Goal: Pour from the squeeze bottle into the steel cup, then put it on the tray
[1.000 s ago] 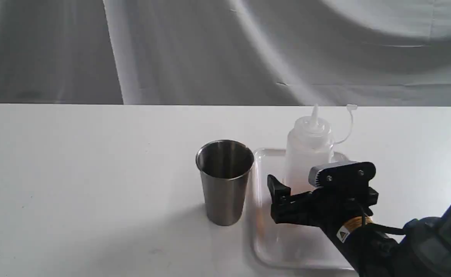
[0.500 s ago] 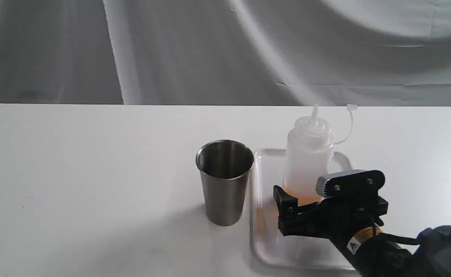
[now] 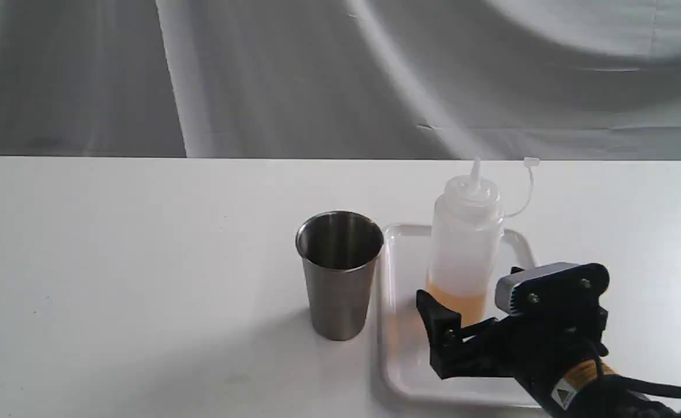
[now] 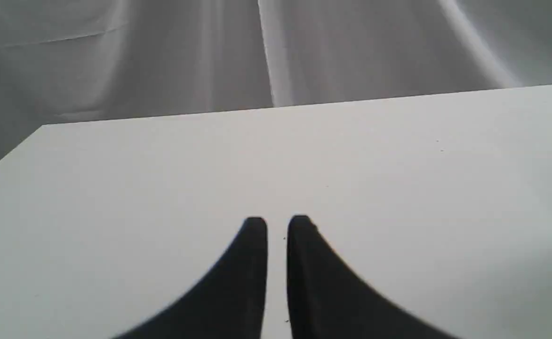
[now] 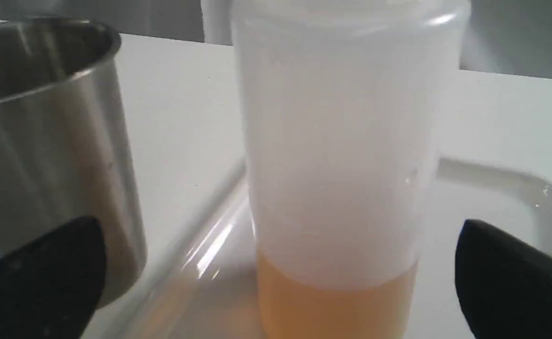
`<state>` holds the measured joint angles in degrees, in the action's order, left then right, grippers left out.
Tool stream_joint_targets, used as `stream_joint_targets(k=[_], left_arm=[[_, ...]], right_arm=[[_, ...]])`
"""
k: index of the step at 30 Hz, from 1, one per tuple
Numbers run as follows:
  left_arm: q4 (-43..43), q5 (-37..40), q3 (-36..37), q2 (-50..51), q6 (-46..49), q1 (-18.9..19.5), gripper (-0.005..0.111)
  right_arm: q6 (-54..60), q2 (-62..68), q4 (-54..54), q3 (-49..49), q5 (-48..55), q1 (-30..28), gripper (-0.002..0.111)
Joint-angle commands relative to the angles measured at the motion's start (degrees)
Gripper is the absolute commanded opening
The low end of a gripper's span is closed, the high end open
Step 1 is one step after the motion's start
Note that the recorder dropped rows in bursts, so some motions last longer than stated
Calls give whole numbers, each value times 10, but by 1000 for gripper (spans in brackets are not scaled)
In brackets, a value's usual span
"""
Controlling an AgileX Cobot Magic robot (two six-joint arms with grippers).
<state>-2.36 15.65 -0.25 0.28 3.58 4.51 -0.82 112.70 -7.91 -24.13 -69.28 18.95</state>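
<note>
The squeeze bottle (image 3: 465,249) stands upright on the white tray (image 3: 401,360), a shallow layer of amber liquid at its base and its cap hanging off on the strap. The steel cup (image 3: 339,273) is upright on the table, just left of the tray. My right gripper (image 3: 472,293) is open on the near side of the bottle, holding nothing. In the right wrist view the bottle (image 5: 337,141) is ahead of the spread fingers (image 5: 54,273), free of them, with the cup (image 5: 45,141) beside it. My left gripper (image 4: 277,226) is shut over bare table.
A grey cloth backdrop (image 3: 340,75) hangs behind the table's far edge. The tray's raised rim (image 5: 516,179) curves round behind the bottle. The white tabletop (image 3: 114,261) stretches left of the cup.
My right gripper has drawn back from the bottle toward the table's near edge and slightly right, uncovering the amber liquid. Bottle, cup and tray have stayed put.
</note>
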Motion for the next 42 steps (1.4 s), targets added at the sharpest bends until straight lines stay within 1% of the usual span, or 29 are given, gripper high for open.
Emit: stream_joint_targets(k=[1,5,14,19,22,26,31,38,42], left_arm=[[-1,-4,3,-3,-1,-1,8],[-1,-4,3,-3,-1,-1,8],[-1,-4,3,-3,-1,-1,8],[-1,-4,3,-3,-1,-1,8],[-1,-4,3,-3,-1,-1,8],[-1,-4,3,-3,-1,-1,8],[-1,-4,3,-3,-1,-1,8],[-1,-4,3,-3,-1,-1,8],[-1,-4,3,-3,-1,-1,8]], right_arm=[[8,-34,-15,32,-7,7,105],[20,-73,-18,64,-7,18,105],[40,-213,-28,143,-7,73,105],[50,-311,-27,178,34,105,105],[52,-379,-24,192,78,126,105],[62,-475,-8,193,169,152,105],[69,-585,12,193,254,175,105],[67,-734,58,193,393,184,105],[66,-803,72,193,447,184,105]])
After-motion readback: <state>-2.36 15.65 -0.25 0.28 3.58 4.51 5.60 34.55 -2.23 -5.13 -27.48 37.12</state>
